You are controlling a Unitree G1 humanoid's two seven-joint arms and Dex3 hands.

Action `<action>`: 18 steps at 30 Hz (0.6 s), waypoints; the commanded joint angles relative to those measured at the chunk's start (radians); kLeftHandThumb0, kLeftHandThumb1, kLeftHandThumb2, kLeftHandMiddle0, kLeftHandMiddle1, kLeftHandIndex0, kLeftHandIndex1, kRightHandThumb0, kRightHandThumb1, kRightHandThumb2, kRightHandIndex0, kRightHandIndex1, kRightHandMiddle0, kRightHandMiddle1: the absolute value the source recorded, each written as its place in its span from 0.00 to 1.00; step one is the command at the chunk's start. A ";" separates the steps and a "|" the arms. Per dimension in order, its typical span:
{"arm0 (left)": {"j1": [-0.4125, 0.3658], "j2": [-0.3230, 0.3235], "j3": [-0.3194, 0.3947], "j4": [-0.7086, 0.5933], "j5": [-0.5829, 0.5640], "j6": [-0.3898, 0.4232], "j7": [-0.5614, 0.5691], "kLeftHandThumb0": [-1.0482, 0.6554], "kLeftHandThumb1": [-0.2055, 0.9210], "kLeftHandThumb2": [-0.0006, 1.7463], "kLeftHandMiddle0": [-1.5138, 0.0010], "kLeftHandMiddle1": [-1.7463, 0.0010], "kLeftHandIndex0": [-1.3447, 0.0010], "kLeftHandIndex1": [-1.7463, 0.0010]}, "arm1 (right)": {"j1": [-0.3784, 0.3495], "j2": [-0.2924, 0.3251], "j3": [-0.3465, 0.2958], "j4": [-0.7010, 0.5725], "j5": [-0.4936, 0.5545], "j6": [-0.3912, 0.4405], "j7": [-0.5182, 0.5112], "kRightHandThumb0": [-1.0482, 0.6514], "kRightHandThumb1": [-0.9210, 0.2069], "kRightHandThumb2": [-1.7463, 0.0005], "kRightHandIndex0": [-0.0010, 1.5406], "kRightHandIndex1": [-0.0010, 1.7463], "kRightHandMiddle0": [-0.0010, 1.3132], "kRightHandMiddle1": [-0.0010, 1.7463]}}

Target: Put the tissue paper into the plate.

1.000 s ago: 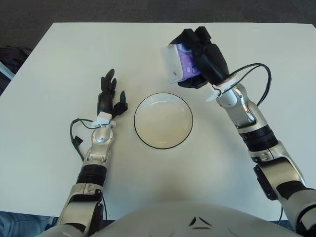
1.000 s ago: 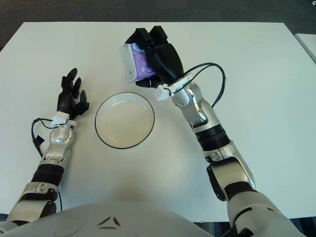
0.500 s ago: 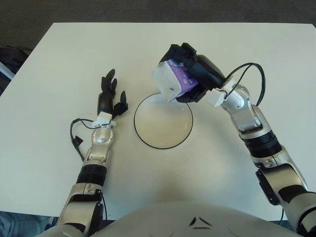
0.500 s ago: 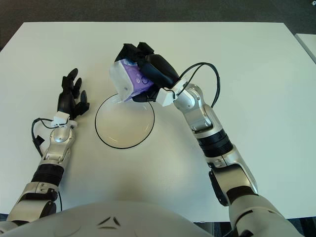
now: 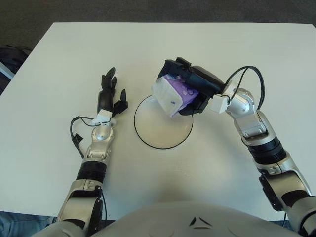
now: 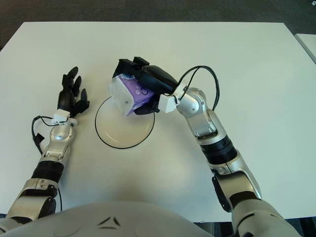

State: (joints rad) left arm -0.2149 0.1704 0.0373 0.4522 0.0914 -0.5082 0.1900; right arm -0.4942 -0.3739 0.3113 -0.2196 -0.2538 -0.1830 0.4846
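- Tissue paper, a white-and-purple soft pack [image 5: 172,93], hung over the far rim of the round white black-edged plate [image 5: 160,131], not yet released.
- Right hand [image 5: 193,89] fingers were clamped around it.
- Left hand [image 5: 107,98] lay on the white worktop [image 5: 59,59], fingers loosely spread, holding nothing.

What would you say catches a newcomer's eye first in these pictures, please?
Most striking is the right hand, closed on a purple-and-white tissue pack over the far edge of the black-rimmed plate at the centre of the white table. The left hand rests open on the table, left of the plate.
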 commanded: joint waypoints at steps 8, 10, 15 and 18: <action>0.148 -0.039 -0.038 0.331 0.057 -0.084 0.035 0.20 1.00 0.46 0.79 0.99 1.00 0.65 | 0.047 -0.016 0.006 -0.084 0.064 0.029 0.096 0.62 0.71 0.12 0.49 0.98 0.41 1.00; 0.146 -0.039 -0.039 0.338 0.057 -0.090 0.035 0.20 1.00 0.46 0.79 0.99 1.00 0.65 | 0.049 -0.015 0.005 -0.081 0.066 0.016 0.100 0.62 0.71 0.12 0.49 0.98 0.41 1.00; 0.142 -0.040 -0.043 0.350 0.055 -0.106 0.035 0.20 1.00 0.45 0.80 0.99 1.00 0.66 | 0.051 -0.015 0.006 -0.076 0.057 -0.029 0.099 0.62 0.70 0.13 0.49 0.98 0.40 1.00; 0.140 -0.042 -0.044 0.355 0.052 -0.113 0.033 0.20 1.00 0.46 0.80 1.00 1.00 0.67 | 0.055 -0.015 0.006 -0.076 0.053 -0.042 0.098 0.62 0.69 0.13 0.49 0.97 0.40 1.00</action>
State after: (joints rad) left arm -0.2772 0.1900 0.0370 0.5528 0.0916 -0.5626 0.2075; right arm -0.4727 -0.3807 0.3118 -0.2485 -0.2392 -0.1698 0.5681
